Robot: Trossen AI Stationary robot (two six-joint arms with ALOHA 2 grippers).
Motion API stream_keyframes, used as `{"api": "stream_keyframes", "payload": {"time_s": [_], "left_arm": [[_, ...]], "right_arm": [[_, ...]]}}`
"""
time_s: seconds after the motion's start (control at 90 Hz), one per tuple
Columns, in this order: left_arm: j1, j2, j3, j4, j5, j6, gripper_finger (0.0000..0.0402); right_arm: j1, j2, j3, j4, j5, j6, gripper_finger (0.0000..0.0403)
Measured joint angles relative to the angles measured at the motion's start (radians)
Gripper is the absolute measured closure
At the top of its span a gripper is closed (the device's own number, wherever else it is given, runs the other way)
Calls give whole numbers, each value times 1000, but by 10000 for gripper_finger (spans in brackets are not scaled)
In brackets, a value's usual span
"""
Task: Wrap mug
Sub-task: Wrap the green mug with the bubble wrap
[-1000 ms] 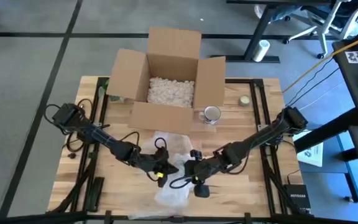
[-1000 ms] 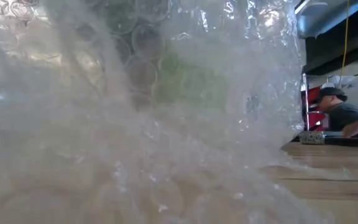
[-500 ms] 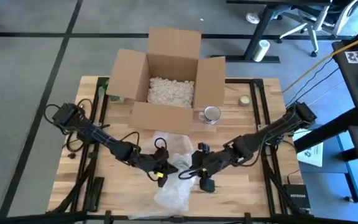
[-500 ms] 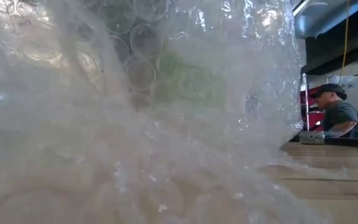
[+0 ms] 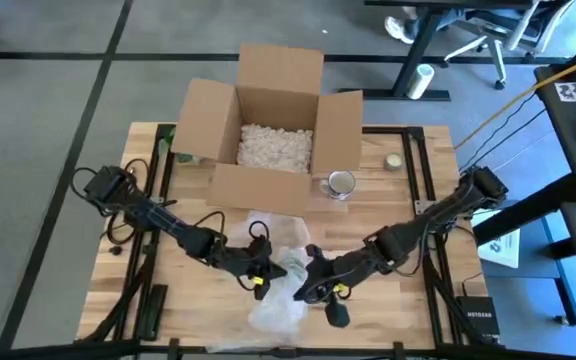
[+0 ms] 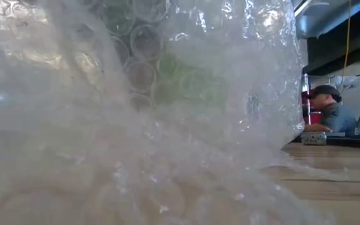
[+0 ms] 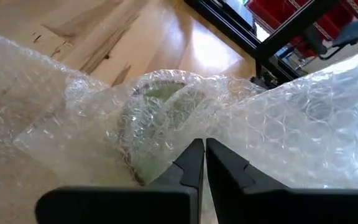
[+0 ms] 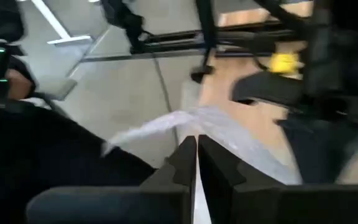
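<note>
Both sets of jaws are closed on the bubble wrap [image 5: 280,262] at the worktop's [image 5: 408,300] front, the left gripper [image 5: 265,272] beside the green mug [image 7: 157,102] bundled inside. The right gripper [image 5: 308,290] should draw its edge taut across the mug while the left holds firm, lest the sheet slip.

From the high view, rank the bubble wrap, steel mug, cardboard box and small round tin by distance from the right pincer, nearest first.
From the right pincer:
1. Bubble wrap, right at the pincer, at the table's near edge.
2. Steel mug, straight beyond, beside the box.
3. Small round tin, far right; its gap to the mug is modest.
4. Cardboard box, at the far edge, centre-left, judged by its middle.
</note>
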Motion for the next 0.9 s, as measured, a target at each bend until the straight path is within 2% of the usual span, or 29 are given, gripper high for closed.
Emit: {"api": "stream_keyframes", "payload": {"time_s": [0.211,0.4,0.633,0.9], "left_arm": [[0,0,0,8,-1,0,402],[0,0,0,11,-1,0,402],[-10,-28,0,63,-1,58,402],[-61,-105,0,-2,-31,93,402]], "right_arm": [[-60,93,0,-36,4,39,402],[-106,163,0,-64,-70,96,403],[-110,214,3,-99,-106,157,403],[-109,294,224,-414,-69,111,403]]}}
